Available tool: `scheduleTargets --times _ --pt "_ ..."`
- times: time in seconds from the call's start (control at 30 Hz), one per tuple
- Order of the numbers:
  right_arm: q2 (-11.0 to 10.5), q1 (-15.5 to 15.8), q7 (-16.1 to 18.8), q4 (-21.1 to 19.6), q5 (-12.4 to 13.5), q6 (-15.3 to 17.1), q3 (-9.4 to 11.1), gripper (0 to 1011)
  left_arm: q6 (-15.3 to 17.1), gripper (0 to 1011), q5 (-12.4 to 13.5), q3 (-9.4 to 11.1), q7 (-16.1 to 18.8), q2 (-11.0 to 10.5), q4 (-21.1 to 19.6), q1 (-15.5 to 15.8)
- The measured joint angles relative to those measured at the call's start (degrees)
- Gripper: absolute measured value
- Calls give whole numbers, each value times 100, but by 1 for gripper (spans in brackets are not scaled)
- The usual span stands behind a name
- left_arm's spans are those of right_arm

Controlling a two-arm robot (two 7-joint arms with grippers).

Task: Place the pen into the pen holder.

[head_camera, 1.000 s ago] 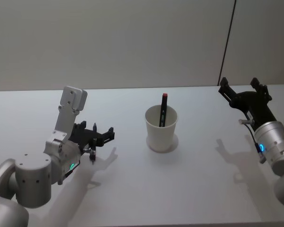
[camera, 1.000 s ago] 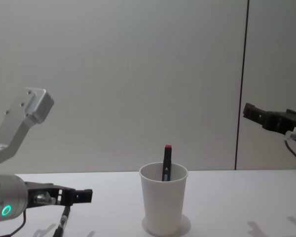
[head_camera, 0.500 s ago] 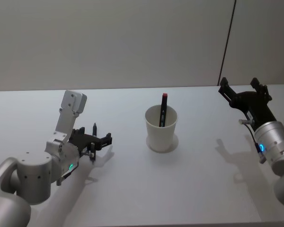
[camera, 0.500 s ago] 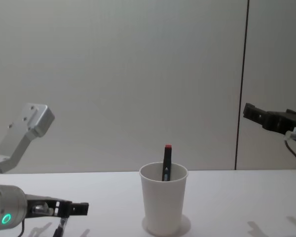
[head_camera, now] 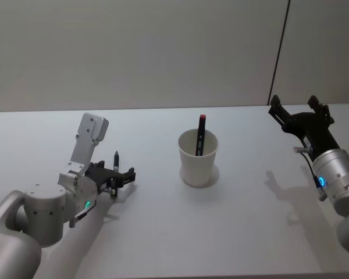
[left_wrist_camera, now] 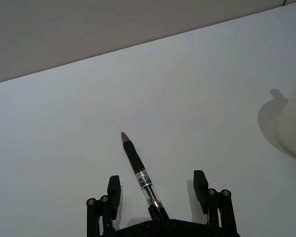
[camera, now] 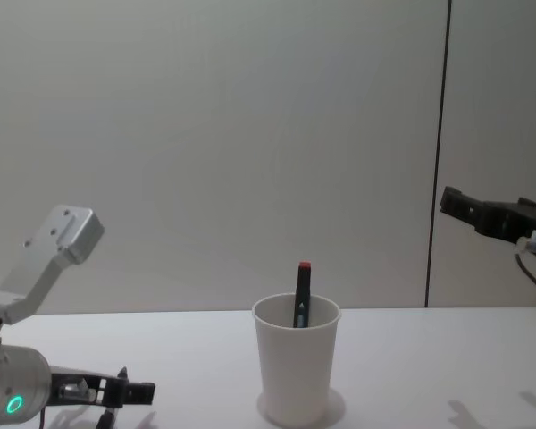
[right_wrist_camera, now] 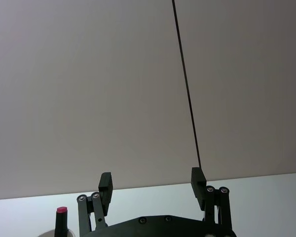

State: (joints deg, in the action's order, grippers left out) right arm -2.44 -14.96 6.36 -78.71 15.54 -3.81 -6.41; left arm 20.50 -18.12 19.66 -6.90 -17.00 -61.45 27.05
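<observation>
Black pen lies flat on the table, between the fingers of my left gripper. That gripper is low and wide open, not touching it. The pen holder stands well apart, with a red-topped pen inside. I think grabbing, lifting and dropping in are all left to do. My right gripper hangs open, far off.
</observation>
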Motion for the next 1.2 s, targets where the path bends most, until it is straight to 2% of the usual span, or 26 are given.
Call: scheduleTargets --times 0.3,0.33,0.37,0.4,0.83,0.93,1.2 --pt "0 0 0 0 0 0 0 1001 15 734 47 2 -15 40 205 66" --pt "0 0 0 0 0 0 0 1001 11 674 46 1 -15 44 235 68" --pt "0 0 0 0 0 0 0 1001 6 674 43 0 -14 46 247 68" --pt "0 0 0 0 0 0 0 1001 -1 617 36 -3 -10 49 272 69" --pt "0 0 0 0 0 0 0 1001 -81 214 -10 -29 41 65 418 59" --pt "0 0 0 0 0 0 0 1001 -92 161 -10 -32 47 67 433 55" --pt "0 0 0 0 0 0 0 1001 -114 144 29 -38 48 71 443 41"
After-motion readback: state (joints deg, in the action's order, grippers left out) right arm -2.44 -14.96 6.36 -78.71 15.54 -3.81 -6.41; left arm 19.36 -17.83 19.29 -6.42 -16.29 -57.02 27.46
